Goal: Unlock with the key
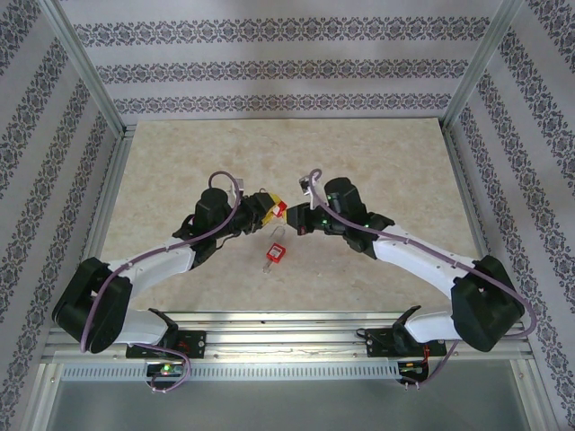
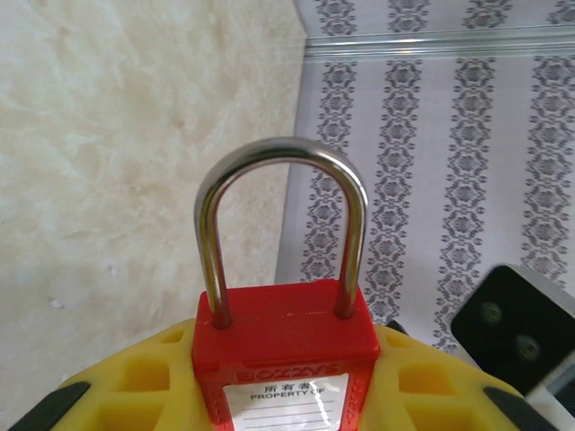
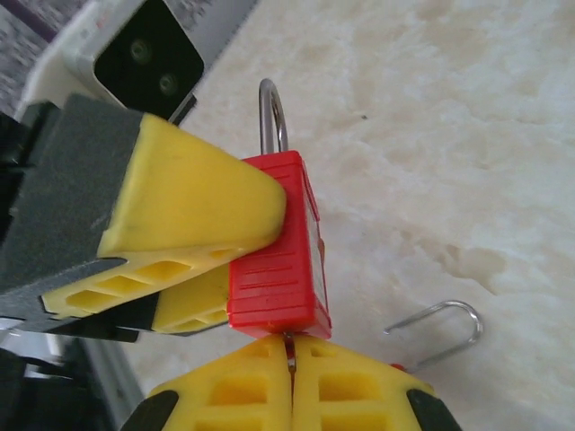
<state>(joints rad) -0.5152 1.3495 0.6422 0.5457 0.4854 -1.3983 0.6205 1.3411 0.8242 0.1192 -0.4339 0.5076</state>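
Item: red padlock (image 2: 286,328). We are clamping it steady in the left claw (image 2: 283,382), while the right claw (image 3: 292,382) is pinching the key (image 3: 289,347), apparently seated for turning.

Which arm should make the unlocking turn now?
Right. The right gripper has its jaws shut on the key, which enters the underside of the red padlock; the left gripper clamps the padlock body.
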